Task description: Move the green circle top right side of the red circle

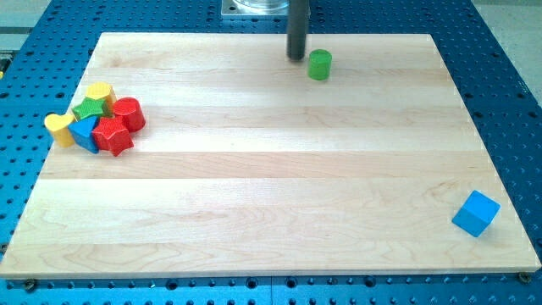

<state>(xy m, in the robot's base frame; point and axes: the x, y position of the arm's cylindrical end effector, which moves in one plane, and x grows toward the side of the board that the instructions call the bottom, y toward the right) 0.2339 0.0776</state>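
Note:
The green circle (319, 64) is a short cylinder standing near the view's top, right of centre, on the wooden board (271, 186). My tip (295, 57) is just to its left, a small gap away, slightly higher in the view. The red circle (129, 113) is a red cylinder far off at the view's left, at the right edge of a cluster of blocks.
The left cluster also holds a red star (113, 136), a green star (89, 109), a yellow block (101, 91), a yellow heart-like block (59, 128) and a blue block (85, 135). A blue cube (475, 213) sits at the bottom right by the board's edge.

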